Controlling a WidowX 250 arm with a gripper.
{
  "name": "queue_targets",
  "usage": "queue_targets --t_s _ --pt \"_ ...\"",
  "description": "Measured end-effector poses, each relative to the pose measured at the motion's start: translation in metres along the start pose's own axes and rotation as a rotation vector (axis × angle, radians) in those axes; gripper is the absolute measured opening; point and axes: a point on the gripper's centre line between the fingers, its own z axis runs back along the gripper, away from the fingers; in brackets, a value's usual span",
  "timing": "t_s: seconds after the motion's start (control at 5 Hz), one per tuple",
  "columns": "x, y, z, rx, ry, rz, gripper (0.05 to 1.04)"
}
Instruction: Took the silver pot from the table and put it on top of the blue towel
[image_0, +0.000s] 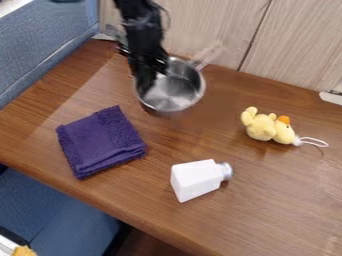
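Pot (179, 91) is beyond the towel (101, 142), its rim apparently clamped in the gripper (150, 79). That edge hold should leave its underside free for landing.

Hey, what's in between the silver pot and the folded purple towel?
Nothing but a strip of bare wooden tabletop. The camera view shows it between the pot and the towel.
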Motion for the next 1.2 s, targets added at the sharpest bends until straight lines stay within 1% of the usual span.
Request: queue_targets --t_s 0.2,0.4,0.6,0.8,1.0,1.2 --pt "-0.03 0.022 0.004 -0.026 0.01 0.015 0.083" --pt "-0.06 0.038 0.002 -0.063 0.041 0.0 0.083" --pt "-0.078 0.04 0.006 -0.056 0.072 0.0 0.083" --pt "-0.094 0.042 0.002 -0.066 0.112 0.019 0.083" --pt "-0.106 0.045 0.001 -0.054 0.149 0.064 0.083" --pt "-0.111 0.047 -0.008 -0.047 0.178 0.068 0.083"
